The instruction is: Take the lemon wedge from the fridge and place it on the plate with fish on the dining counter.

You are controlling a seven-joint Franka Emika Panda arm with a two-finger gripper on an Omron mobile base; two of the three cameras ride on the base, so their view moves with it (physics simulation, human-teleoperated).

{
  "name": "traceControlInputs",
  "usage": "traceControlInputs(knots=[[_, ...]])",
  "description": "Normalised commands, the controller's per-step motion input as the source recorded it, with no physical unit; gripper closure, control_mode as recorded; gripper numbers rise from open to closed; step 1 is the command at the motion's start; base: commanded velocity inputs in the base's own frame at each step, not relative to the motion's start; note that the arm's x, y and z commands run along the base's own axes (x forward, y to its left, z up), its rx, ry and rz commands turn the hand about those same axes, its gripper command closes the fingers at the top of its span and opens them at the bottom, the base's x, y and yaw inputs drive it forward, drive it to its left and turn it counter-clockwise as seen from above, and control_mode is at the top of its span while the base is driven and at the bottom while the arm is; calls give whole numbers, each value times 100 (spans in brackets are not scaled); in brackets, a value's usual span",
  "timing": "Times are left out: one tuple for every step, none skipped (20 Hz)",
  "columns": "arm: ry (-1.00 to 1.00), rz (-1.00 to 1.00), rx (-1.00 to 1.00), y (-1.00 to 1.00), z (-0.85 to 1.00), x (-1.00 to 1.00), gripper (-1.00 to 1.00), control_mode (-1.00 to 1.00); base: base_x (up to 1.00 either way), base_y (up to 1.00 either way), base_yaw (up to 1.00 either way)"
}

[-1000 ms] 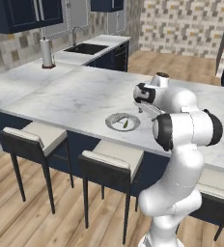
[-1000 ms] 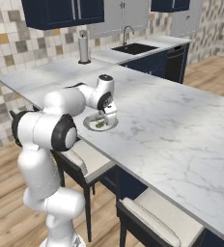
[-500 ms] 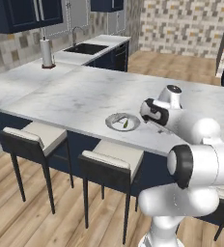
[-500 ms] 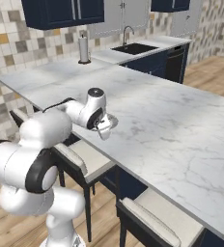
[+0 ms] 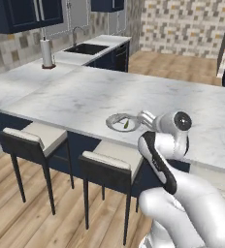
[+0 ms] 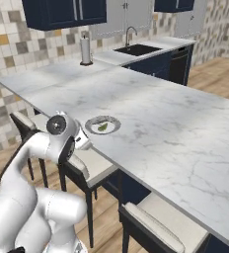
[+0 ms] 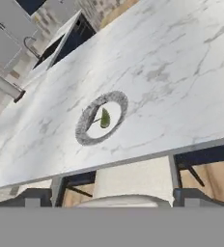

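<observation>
Near the front edge of the long white-grey marbled dining counter (image 5: 85,92), the tiny olive-green lemon wedge (image 7: 105,118) lies on the small round pale plate (image 7: 87,136); the gripper (image 5: 146,117), jaws apart and empty, is pulled back from the plate toward the stools.

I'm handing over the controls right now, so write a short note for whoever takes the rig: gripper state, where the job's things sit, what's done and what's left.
Gripper: open, holding nothing, pulled back off the counter edge toward the stools.
Lemon wedge: lying on the plate, beside a small dark thing that I can't identify.
Plate: on the dining counter, near its front edge above the stools.
Done: wedge appears delivered and released.
Left: nothing obvious; confirm that the wedge sits steady, then park the arm.
</observation>
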Motion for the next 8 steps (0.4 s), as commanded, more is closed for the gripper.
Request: traceControlInputs(knots=[[-100,-3,-11,49,14,-100,-100,-100,0,0,0],[-98,-2,-11,37,23,-100,-100,-100,0,0,0],[-97,-2,-4,32,38,-100,-100,-100,0,0,0],[-100,-3,-2,26,46,-100,-100,-100,0,0,0],[-100,-3,-1,25,53,-100,-100,-100,0,0,0],[-100,-3,-2,24,54,-100,-100,-100,0,0,0],[-99,-3,-4,18,56,-100,-100,-100,0,0,0],[-86,-1,-1,18,67,-100,-100,-100,0,0,0]])
